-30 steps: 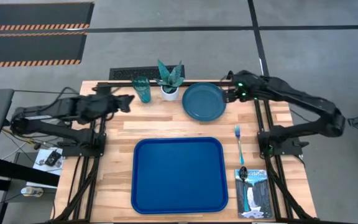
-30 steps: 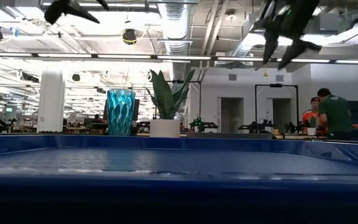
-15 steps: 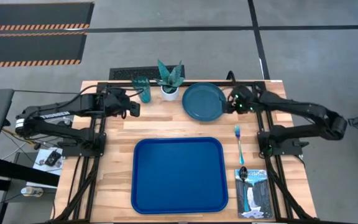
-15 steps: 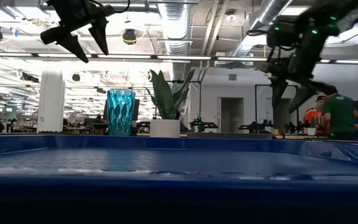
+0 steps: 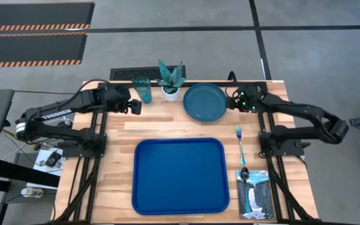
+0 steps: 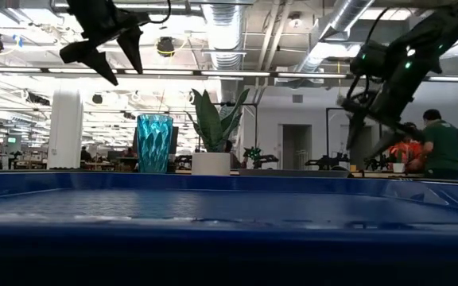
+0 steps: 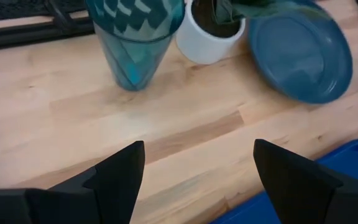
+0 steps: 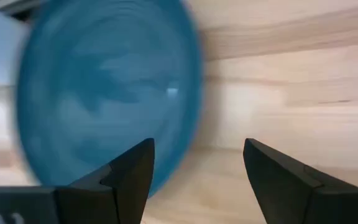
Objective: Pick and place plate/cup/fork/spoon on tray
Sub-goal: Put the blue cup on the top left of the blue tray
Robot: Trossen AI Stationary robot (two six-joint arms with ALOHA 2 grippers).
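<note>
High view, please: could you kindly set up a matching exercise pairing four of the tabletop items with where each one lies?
Things:
1. ribbed translucent teal cup
2. round dark teal plate
3. teal-handled fork
4. dark-bowled spoon

Places:
A. on the waterfall-photo booklet
B. on bare wood just right of the large blue plastic tray
C. left of the white plant pot
D. right of that pot

Pairs: 1-C, 2-D, 3-B, 4-A

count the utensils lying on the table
2. The fork lies on the wood just right of the tray; the spoon lies nearer the front, partly on the booklet. None looks hidden.
</note>
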